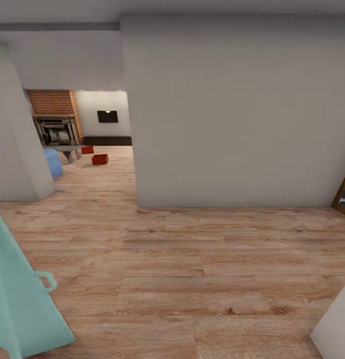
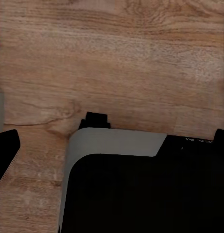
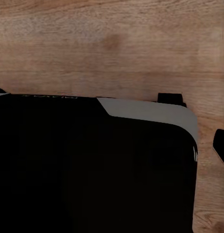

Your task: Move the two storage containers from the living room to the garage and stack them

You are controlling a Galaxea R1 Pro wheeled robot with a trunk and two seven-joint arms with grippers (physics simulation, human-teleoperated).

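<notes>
Two red-orange storage containers sit far off on the light wood planks of the living room, seen through an opening: one (image 1: 99,159) nearer, the other (image 1: 87,149) just behind it, by the brick fireplace (image 1: 55,117). In the left wrist view my left gripper (image 2: 114,145) is open, its dark fingertips (image 2: 5,153) at the picture's edges, over my own black and grey base (image 2: 116,189) and wood floor. The right wrist view has my right gripper (image 3: 112,136) likewise spread, one fingertip (image 3: 221,145) at the edge, nothing held.
A broad white-grey wall (image 1: 232,114) stands ahead, with the opening to its left. A blue sofa (image 1: 53,162) and a wall TV (image 1: 107,116) lie beyond. A teal panel with a handle (image 1: 20,304) is close on my left, a white block (image 1: 337,326) at lower right, a wooden frame (image 1: 344,192) at right.
</notes>
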